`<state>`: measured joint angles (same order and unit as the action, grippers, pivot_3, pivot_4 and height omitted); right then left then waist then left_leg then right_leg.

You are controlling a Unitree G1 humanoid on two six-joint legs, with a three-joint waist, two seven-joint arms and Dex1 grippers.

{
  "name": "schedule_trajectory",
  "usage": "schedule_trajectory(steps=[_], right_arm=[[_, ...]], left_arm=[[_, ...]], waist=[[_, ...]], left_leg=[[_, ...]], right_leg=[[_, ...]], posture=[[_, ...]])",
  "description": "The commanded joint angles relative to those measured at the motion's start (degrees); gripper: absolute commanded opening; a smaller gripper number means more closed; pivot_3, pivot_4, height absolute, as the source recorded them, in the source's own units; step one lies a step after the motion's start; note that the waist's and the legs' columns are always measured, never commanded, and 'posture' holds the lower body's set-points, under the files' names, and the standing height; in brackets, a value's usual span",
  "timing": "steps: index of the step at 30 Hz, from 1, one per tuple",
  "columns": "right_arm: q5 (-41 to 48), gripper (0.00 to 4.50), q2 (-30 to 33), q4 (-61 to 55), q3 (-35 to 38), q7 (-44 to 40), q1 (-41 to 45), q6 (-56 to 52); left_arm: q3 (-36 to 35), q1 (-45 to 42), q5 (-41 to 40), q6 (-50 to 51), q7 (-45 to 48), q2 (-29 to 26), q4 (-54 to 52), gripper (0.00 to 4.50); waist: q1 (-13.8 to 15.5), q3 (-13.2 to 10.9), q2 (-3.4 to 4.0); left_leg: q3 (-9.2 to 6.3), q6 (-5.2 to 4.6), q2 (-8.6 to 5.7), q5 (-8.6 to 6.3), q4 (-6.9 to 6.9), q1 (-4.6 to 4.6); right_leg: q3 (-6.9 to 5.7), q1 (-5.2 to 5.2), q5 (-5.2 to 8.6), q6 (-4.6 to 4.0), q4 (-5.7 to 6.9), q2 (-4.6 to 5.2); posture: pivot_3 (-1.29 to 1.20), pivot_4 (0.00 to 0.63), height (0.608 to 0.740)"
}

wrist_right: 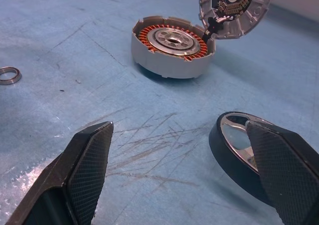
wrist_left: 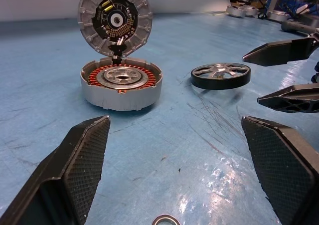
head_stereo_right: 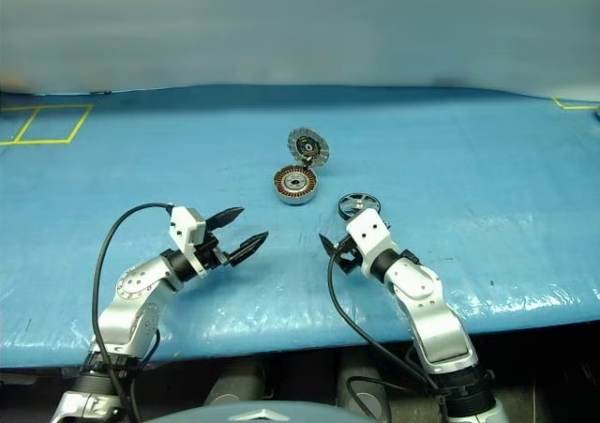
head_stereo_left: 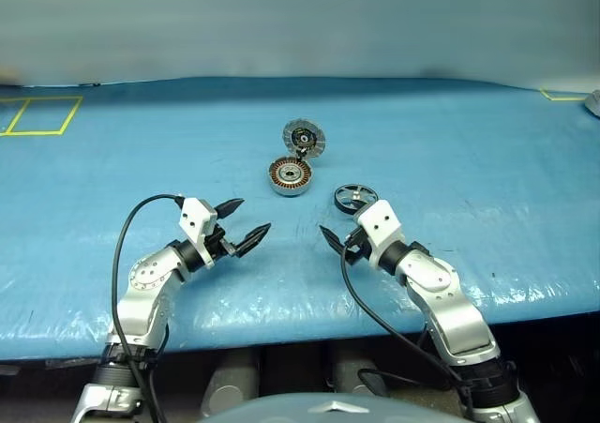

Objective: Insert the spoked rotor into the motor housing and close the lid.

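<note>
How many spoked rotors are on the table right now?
1. The spoked rotor lies flat on the blue table, just right of the motor housing and close ahead of the right gripper. More may sit out of view.

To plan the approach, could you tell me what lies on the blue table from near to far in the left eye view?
Left gripper and right gripper, then spoked rotor, motor housing, lid standing open.
</note>
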<state>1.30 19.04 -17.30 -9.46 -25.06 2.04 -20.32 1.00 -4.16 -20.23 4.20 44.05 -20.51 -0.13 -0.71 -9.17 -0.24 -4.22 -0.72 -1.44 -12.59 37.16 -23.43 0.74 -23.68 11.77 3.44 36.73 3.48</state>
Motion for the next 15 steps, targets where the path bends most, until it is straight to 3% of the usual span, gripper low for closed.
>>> schedule_trajectory(steps=[1, 15], right_arm=[[-0.22, 4.47, 0.38, -1.77, 0.74, 0.29, 0.63, 1.44], [-0.04, 4.47, -0.04, -2.04, 0.88, 0.82, 0.88, 1.25]], left_arm=[[-0.63, -0.74, 0.0, -0.86, -0.16, 0.0, -1.54, 4.5], [-0.44, -0.62, -0.4, -0.6, 0.29, -0.06, -1.79, 4.5]], waist=[[0.0, 0.0, 0.0], [-0.01, 0.0, 0.0]], left_leg=[[0.0, 0.0, 0.0, 0.0, 0.0, 0.0], [0.0, 0.0, 0.0, 0.0, 0.0, 0.0]], right_leg=[[0.0, 0.0, 0.0, 0.0, 0.0, 0.0], [0.0, 0.0, 0.0, 0.0, 0.0, 0.0]], posture=[[0.0, 0.15, 0.74], [0.0, 0.15, 0.74]])
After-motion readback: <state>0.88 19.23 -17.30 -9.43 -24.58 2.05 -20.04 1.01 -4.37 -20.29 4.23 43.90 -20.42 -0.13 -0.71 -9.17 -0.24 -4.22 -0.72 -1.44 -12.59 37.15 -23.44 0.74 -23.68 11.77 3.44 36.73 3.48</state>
